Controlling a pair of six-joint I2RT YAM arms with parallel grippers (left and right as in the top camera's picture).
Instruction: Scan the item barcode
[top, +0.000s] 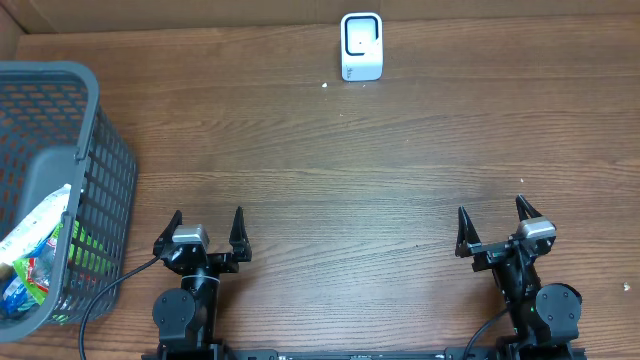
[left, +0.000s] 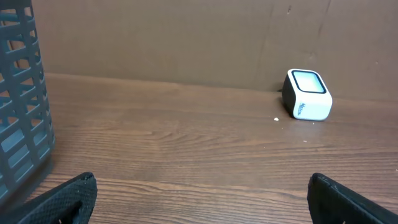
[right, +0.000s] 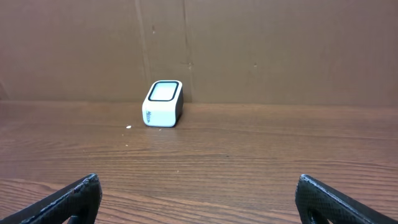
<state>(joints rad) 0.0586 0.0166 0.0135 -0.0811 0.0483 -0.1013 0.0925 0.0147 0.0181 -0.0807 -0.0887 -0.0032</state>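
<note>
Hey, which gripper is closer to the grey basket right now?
Left. The left gripper sits just to the right of the grey basket, near its front corner, not touching it. The right gripper is far across the table on the opposite side.

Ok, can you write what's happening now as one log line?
left claw: open, empty | right claw: open, empty | scanner: far side, untouched | basket: by left claw, holds packets

Open tabletop (top: 320, 160) reaches the scanner (top: 361, 47); basket (top: 100, 200) walls the left.
</note>
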